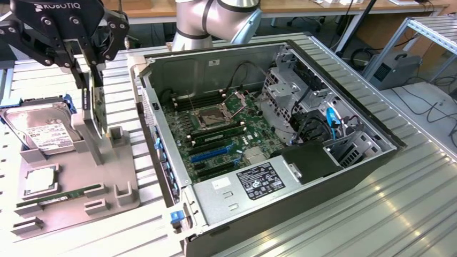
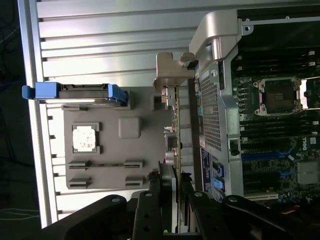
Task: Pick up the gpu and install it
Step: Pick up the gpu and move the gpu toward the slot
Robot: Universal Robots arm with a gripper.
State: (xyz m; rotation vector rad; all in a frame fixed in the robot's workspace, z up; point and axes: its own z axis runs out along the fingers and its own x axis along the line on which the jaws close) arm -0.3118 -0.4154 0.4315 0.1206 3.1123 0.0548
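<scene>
Jaws: were partly closed on the gpu (image 2: 176, 125) along its top edge.
Lie: it stood edge-on directly beneath the gripper (image 2: 170, 189), long axis alongside the case (image 2: 210, 115) wall.

Ribbed metal table (image 1: 400, 214), grey parts tray (image 1: 117, 168), open computer case (image 1: 207, 69)

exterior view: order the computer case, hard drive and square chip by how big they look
1. computer case
2. hard drive
3. square chip
The drive and chip lie close together, so nearness does not skew it.
</scene>
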